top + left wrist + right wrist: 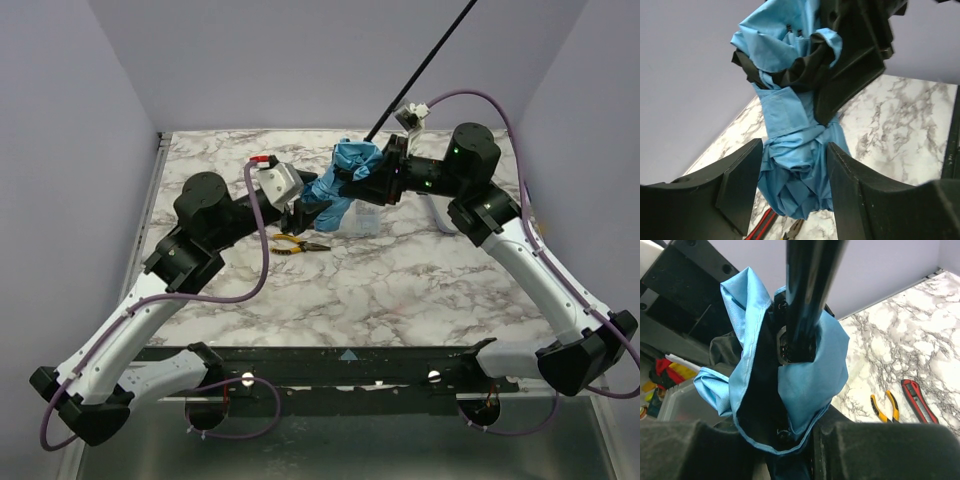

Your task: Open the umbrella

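The umbrella's sky-blue canopy [345, 168] is still folded in a bundle and held above the table between both grippers. Its black shaft [420, 70] is extended and points up and to the right. My left gripper [308, 208] is closing on the lower end of the canopy bundle [795, 165], with the fabric filling the gap between its fingers [742, 190]. My right gripper [380, 165] is shut on the upper canopy [812, 380], just below where the shaft [807, 295] comes out. The light-blue handle is hidden.
Yellow-handled pliers [290, 242] lie on the marble table [420, 280] under the left gripper, and also show in the right wrist view [885, 407]. A red-and-black tool [919, 401] lies beside them. A clear plastic container [365, 222] stands below the umbrella.
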`<state>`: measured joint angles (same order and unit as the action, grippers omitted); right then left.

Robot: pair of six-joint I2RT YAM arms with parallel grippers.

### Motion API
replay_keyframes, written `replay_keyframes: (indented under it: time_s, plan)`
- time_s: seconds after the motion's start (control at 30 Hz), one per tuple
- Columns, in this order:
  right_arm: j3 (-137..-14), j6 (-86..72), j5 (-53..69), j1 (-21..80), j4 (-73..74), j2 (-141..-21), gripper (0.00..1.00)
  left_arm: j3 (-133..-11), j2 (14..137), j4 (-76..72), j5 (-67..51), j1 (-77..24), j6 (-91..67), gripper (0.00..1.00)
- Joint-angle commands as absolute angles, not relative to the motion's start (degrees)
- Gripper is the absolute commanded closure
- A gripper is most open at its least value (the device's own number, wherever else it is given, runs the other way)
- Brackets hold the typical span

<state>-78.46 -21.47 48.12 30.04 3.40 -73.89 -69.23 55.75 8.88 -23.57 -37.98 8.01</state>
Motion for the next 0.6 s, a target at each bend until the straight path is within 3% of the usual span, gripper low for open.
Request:
replay_keyframes:
  time_s: [0.0,0.13,0.57]
  plan:
    - [-78.75,-20.87,48.49,30.41,2.14,-73.71,1.0,-73.31,58.34,10.78,-14.43,-39.54,10.54,0.48]
    - [-78.36,-19.71,48.48,30.56,3.39,-73.43,1.0,-75.14,59.94,10.61,-14.39,-40.18,9.72,0.53]
    - [-76.86,-18.77,48.76,30.72,3.77,-73.17,1.0,-73.78,58.43,6.36,-18.69,-40.35,7.21,0.53]
